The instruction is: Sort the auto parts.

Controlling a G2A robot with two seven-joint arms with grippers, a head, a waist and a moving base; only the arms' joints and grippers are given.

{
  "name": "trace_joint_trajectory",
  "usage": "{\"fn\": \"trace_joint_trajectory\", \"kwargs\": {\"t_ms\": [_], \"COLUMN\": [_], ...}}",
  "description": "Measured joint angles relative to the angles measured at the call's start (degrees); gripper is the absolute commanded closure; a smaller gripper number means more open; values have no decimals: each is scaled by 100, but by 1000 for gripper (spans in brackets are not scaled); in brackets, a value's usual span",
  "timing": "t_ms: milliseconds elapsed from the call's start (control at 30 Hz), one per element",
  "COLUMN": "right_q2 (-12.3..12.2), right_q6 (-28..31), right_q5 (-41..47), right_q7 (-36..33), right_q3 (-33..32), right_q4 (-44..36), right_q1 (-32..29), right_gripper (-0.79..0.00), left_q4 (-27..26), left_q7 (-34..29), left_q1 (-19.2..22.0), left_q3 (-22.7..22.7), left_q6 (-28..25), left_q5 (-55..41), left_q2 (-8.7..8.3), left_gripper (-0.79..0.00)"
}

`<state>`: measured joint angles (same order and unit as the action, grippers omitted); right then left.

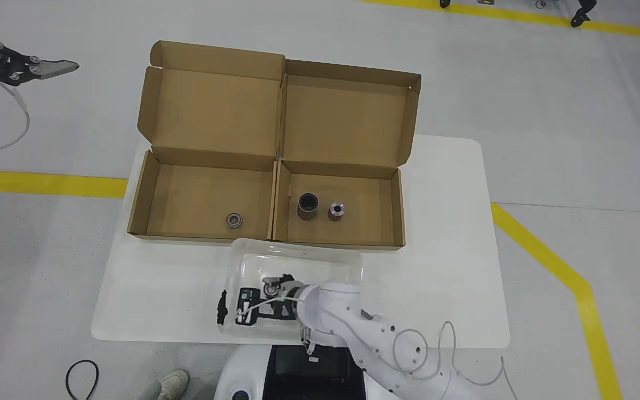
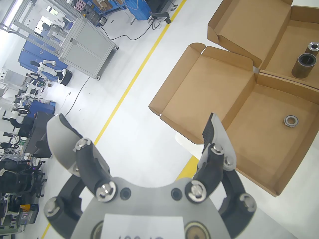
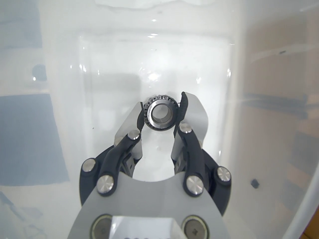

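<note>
The open top of the clear plastic tub (image 1: 345, 262) on the white surface (image 1: 450, 260) shows the right claw (image 3: 162, 106) in the top view. Its wrist view shows ribbed black pads pinching a steel roller bearing (image 3: 160, 115) inside the tub. Just beyond the tub stand two open cardboard boxes: the left box (image 1: 190, 200) holds a second bearing (image 1: 234, 216), and the right box (image 1: 365, 215) holds a dark tube (image 1: 307, 205) and a small steel bushing (image 1: 337, 209). The left claw (image 2: 135, 118) is spread wide, well beyond the tub over the floor.
</note>
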<state>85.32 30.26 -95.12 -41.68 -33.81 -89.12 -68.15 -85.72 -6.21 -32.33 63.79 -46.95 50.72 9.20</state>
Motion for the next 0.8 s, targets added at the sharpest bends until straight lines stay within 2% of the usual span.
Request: {"fn": "trace_joint_trajectory", "kwargs": {"t_ms": [233,400,467,633,800], "right_q2": [-58,-192,-260,-469,-580], "right_q6": [-251,-306,-402,-337,-108], "right_q5": [-123,-21,4,284,339], "right_q7": [310,1060,1520,3553,4771], "right_q3": [-145,-517,-709,-1365,-1694], "right_q4": [-350,-801,-947,-1084,-1113], "right_q1": [-156,-465,-649,-1180,-1321], "right_gripper": [0,0,0,0,0], "left_q4": [0,0,0,0,0], "left_q7": [0,0,0,0,0], "left_q1": [0,0,0,0,0], "left_q3": [0,0,0,0,0], "left_q6": [0,0,0,0,0], "left_q5": [0,0,0,0,0], "left_q2": [0,0,0,0,0], "left_gripper": [-785,-785,-785,-785,-785]}}
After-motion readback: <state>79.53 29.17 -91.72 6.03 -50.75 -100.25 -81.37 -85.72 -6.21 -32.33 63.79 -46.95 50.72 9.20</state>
